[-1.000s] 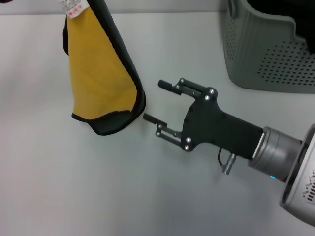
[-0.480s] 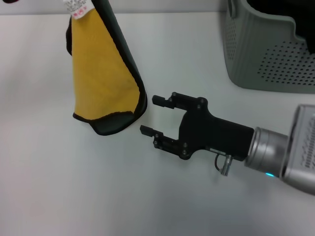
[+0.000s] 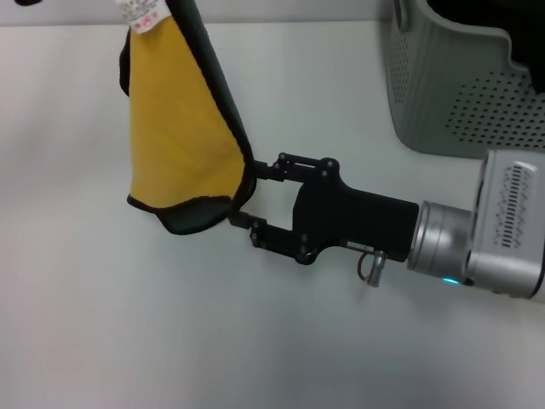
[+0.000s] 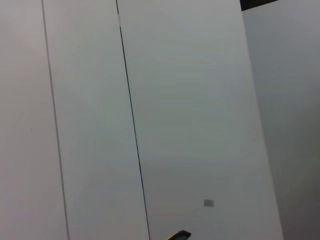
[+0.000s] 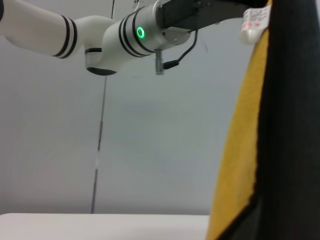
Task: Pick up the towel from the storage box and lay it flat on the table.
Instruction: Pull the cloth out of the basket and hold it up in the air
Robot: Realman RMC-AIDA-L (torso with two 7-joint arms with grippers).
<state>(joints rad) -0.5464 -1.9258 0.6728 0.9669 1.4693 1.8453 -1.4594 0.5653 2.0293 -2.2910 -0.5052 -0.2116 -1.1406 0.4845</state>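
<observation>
The towel [image 3: 180, 136] hangs in the air over the left part of the table [image 3: 102, 324], held from above so that it drapes into a narrow folded cone: the yellow face shows toward the head camera, the dark border and grey-green reverse run down its right edge, and its lowest fold curls just above the tabletop. A small white tag [image 3: 143, 10] with red print sits at the top of the cloth; the print is too small to read. The right wrist view shows the same tag [image 5: 255, 21] beside the yellow face, again with red marks that cannot be made out. The left gripper [image 5: 240, 7] grips the top of the towel, seen only in the right wrist view, where its dark body runs back to a white arm with a lit green ring [image 5: 140, 33]. The right gripper [image 3: 246, 198] reaches in from the right, level with the towel's lower right edge, its two fingers spread apart with the cloth's dark border between or just at their tips. The storage box [image 3: 464, 85] stands at the far right of the table, well apart from the towel.
</observation>
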